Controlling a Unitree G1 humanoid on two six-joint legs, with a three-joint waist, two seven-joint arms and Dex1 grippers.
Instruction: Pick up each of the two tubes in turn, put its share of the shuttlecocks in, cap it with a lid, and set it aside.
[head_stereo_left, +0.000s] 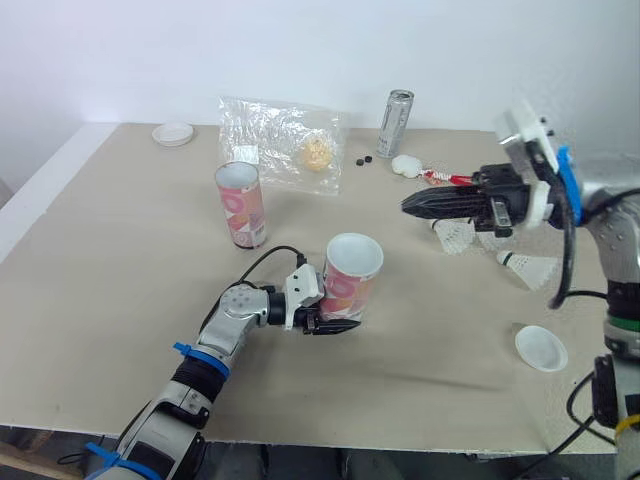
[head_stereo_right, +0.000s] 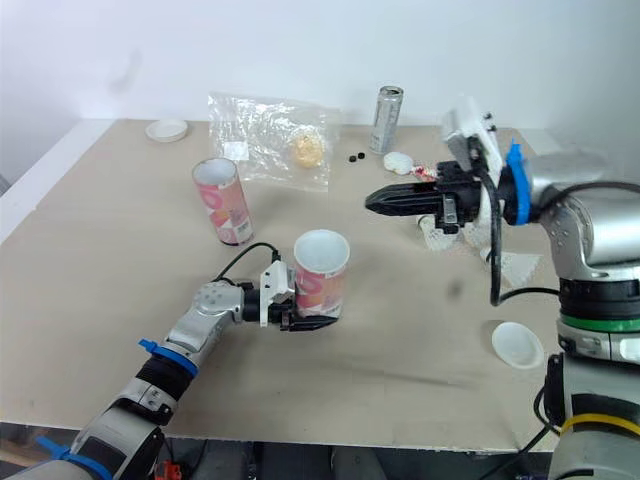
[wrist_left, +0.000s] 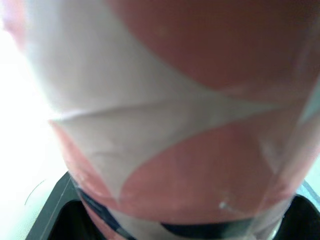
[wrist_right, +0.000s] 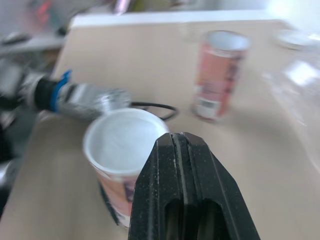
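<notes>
— Left end effector (head_stereo_left: 335, 322), closest in: what has it got?
— Its fingers are clamped low on the near tube (head_stereo_left: 352, 275), held upright with its mouth open.
— And the right end effector (head_stereo_left: 410, 204)?
— Fingers pressed together, empty, hovering beyond that tube and pointing toward it. One shuttlecock (head_stereo_left: 455, 236) lies on the worktop (head_stereo_left: 120, 260) just beneath it, and a second shuttlecock (head_stereo_left: 530, 268) lies near its wrist.
— What about the other tube (head_stereo_left: 240, 203)?
— Upright, well beyond the left end effector.

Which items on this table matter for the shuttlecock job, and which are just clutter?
Job:
nearer tube
farther tube
shuttlecocks
near lid
far lid

Clutter:
plastic bag
drink can
small black bits
</notes>
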